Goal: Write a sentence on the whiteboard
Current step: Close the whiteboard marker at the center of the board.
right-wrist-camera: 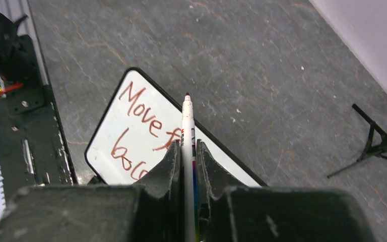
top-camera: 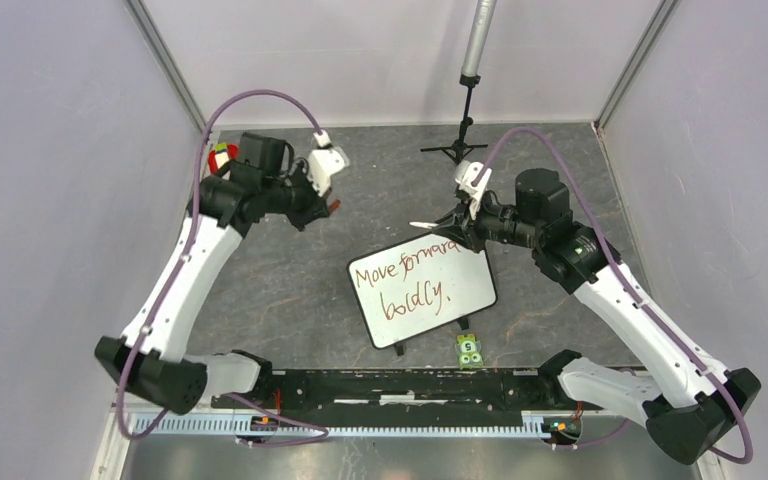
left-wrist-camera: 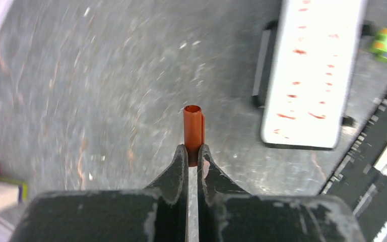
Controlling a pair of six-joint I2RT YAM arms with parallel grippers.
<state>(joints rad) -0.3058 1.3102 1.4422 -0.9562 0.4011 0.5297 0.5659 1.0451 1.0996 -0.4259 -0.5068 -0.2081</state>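
Observation:
The whiteboard (top-camera: pixel 422 291) stands mid-table on short black legs; it also shows in the right wrist view (right-wrist-camera: pixel 131 136) and the left wrist view (left-wrist-camera: pixel 310 70). The sentence (top-camera: pixel 410 280) reads "Move forward boldly." in reddish-brown, two lines. My right gripper (top-camera: pixel 457 222) is shut on a white marker (right-wrist-camera: pixel 187 131), tip bare, above the board's far edge. My left gripper (top-camera: pixel 328 208) is shut on the marker's reddish-brown cap (left-wrist-camera: pixel 193 128), left of the board and above the table.
A black tripod stand (top-camera: pixel 463 120) with a grey pole stands at the back. A small green toy (top-camera: pixel 469 350) lies in front of the board. A red, green and white object (top-camera: pixel 222 157) lies at the back left. Pale walls close in both sides.

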